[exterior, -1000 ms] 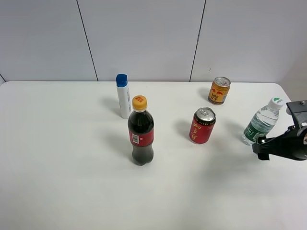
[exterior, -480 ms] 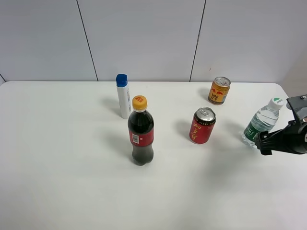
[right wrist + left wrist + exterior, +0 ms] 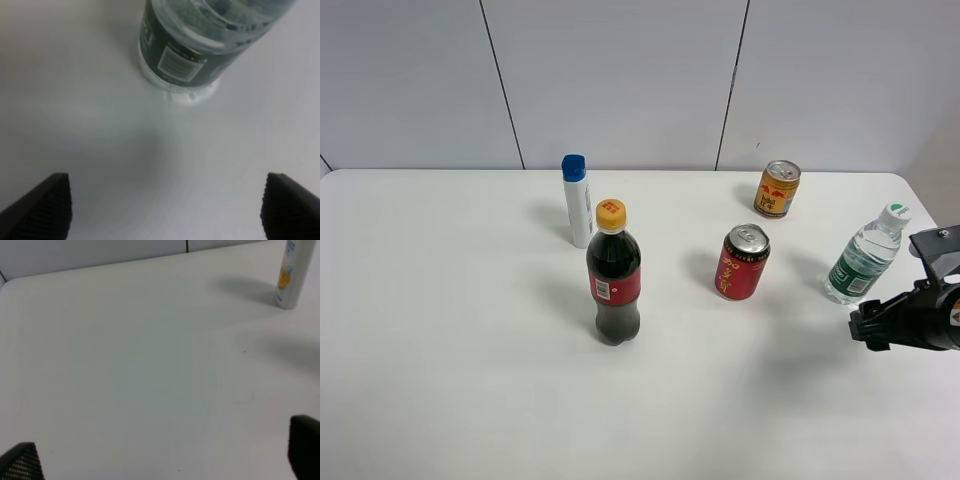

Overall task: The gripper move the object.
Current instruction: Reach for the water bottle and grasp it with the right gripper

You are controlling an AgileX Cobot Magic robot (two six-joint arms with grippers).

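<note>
Water bottle point(image 3: 865, 255): upright, just ahead of wide-spread right gripper point(image 3: 865, 325), untouched; liable to topple if nudged off-centre.

a: any words you can make out?
b: none, really. the red can point(image 3: 742, 263) has yellow characters down its side, too small to read.
a: the gold can point(image 3: 777, 189)?
b: red marks, no letters i can tell.
a: and the bottles?
b: the cola bottle point(image 3: 614, 285) has a red label with a white patch, blurred. the water bottle point(image 3: 200, 45) has a dark green label with a white printed panel, unreadable. the tube point(image 3: 289, 275) shows a yellow blot and blue smudges.
</note>
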